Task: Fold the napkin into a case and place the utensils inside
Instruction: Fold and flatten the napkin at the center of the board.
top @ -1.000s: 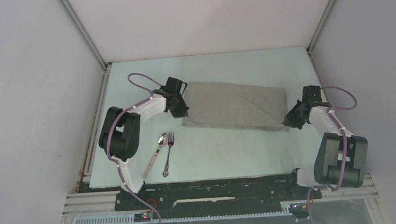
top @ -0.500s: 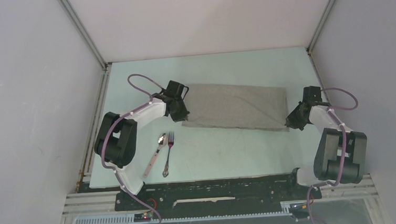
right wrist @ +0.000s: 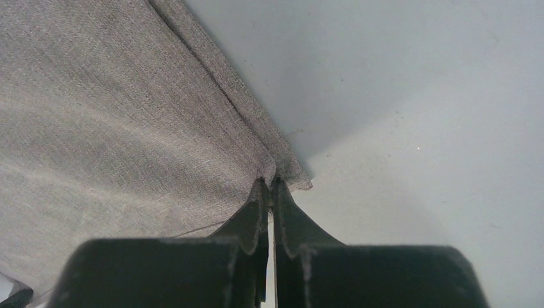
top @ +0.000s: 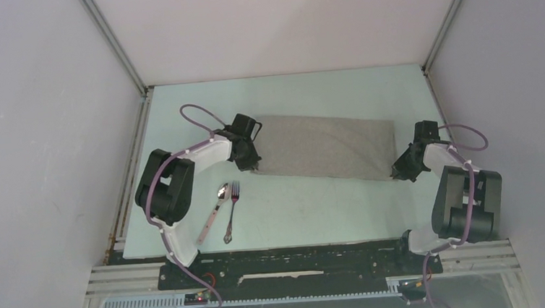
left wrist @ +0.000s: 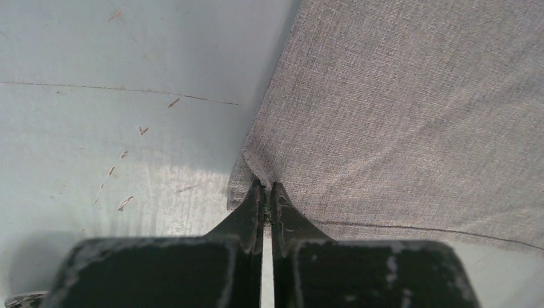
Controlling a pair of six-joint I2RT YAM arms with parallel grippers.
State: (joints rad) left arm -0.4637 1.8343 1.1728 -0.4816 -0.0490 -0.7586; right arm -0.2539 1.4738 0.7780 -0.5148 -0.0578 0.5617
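- On the table [top: 310, 213], napkin [top: 323, 147] folded to a long oblong.
- Left gripper [left wrist: 264, 192] pinching its near left corner; right gripper [right wrist: 268, 189] pinching its near right corner.
- Nearer the arms, spoon [top: 214, 210] and fork [top: 231, 211] side by side.

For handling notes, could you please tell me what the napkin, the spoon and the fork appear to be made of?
The napkin looks like matte grey woven cloth: the weave's grain shows close up, and it creases softly. The spoon has a glinting, seemingly metal bowl and a pale pinkish handle, perhaps plastic or coated; too small to tell. The fork appears all metal, silvery throughout.
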